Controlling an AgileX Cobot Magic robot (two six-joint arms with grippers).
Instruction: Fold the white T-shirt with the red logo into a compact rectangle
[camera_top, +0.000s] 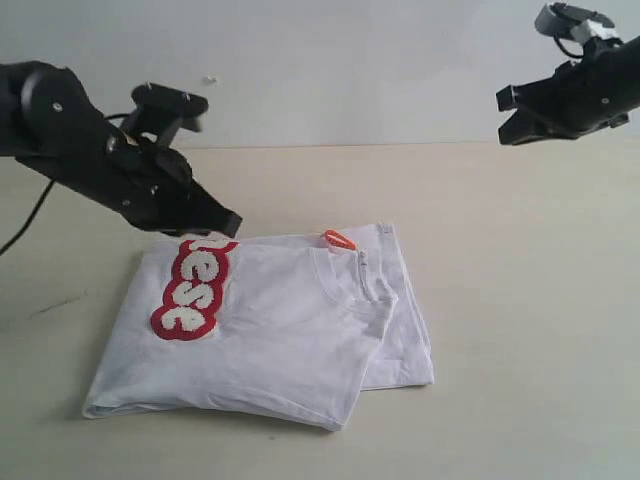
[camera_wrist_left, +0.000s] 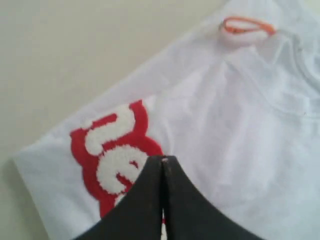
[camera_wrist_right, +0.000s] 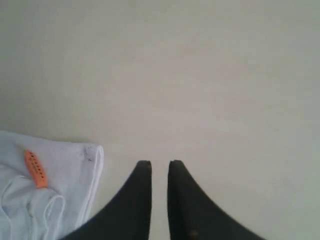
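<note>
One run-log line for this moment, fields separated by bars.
white T-shirt: folded | left gripper: shut, empty, over red logo | right gripper: slightly open, empty, raised

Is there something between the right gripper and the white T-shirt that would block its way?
Nothing visible does. The right gripper, its jaws slightly apart, hangs over the table beside the collar end of the white T-shirt. Only tabletop shows between them.

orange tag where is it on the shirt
In the exterior view the orange tag lies near the middle of the picture, at the far edge of the folded T-shirt, to the right of the red logo.
</note>
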